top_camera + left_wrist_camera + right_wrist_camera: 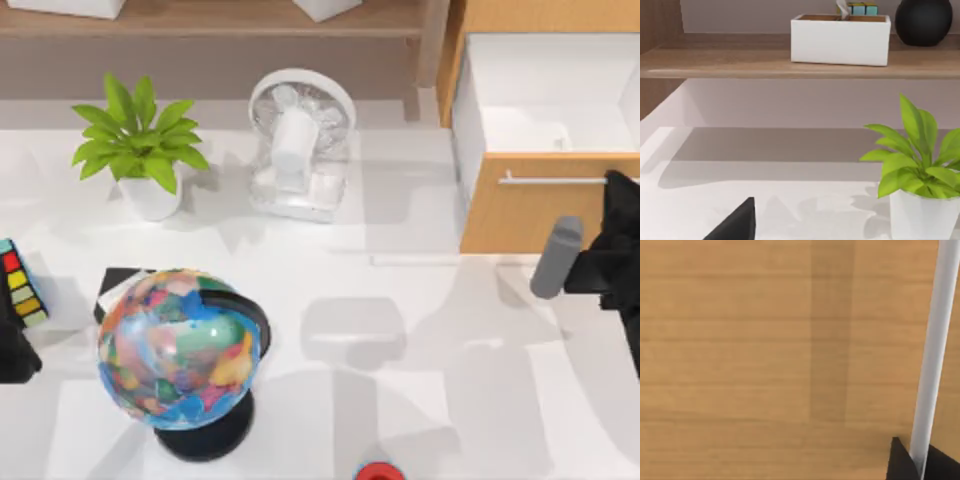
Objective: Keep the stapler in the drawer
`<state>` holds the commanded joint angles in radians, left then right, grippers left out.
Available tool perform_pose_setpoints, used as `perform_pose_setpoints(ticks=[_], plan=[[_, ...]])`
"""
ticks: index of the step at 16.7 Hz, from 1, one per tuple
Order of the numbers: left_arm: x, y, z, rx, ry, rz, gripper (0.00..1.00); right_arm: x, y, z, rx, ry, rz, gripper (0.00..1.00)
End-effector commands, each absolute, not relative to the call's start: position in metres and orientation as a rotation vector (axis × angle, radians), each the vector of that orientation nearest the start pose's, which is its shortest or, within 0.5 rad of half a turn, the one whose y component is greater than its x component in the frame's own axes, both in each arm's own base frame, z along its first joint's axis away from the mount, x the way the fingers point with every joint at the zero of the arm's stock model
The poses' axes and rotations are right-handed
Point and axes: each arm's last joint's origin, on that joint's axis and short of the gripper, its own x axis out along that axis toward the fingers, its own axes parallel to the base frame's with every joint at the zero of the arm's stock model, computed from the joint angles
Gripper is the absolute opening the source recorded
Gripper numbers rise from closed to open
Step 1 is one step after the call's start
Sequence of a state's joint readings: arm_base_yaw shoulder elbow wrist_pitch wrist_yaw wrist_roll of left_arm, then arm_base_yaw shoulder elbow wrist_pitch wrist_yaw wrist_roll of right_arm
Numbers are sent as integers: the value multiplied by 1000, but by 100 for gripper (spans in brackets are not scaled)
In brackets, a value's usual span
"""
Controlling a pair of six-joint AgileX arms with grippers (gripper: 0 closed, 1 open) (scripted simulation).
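The drawer [520, 215] sits at the far right of the table [420, 400]. It is open, pulled out toward the near side, with the white inside showing behind the orange-brown wood front. Its handle [555, 180] (a thin silver bar) runs left-right across the front.

Stapler [562, 143]: prob. the faint pale shape lying in the drawer by the near inside wall. It is too faint to tell its long axis or which way it points.

The right gripper [620, 195] is at the right end of the handle. In the right wrist view the two black fingertips [900, 462] sit on either side of the bar, pinching it, with the wood front close behind.

The left gripper [15, 350] is parked at the table's left edge, near a colour-tiled cube [20, 285]. I cannot tell whether it is spread or pressed together.

The table is white and glossy, w/ soft shadows. On it:
- a globe [180, 345] at near left
- a potted plant [140, 150] at far left
- a white desk fan [298, 140] at far centre
- a small red item [377, 470] at the near edge

A brown shelf board [220, 15] runs along the far side. The left wrist view shows a white box [840, 37] and a black vase [923, 20] on it.
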<state>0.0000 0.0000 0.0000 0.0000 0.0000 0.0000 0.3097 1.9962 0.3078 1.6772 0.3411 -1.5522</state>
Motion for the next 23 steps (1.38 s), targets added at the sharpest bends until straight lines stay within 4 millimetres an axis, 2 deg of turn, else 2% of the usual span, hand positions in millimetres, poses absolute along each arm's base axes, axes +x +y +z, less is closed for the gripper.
perform_pose_setpoints(ticks=[3,10,17,23], plan=[[106,-1,160,0,0,0,100,261,71,88,-1570,13,-8,0],[106,-1,160,0,0,0,100,311,71,88,-1570,12,-3,0],[106,-1,160,0,0,0,100,318,71,88,-1567,14,-5,0],[106,-1,160,0,0,0,100,360,71,88,-1569,14,-2,0]])
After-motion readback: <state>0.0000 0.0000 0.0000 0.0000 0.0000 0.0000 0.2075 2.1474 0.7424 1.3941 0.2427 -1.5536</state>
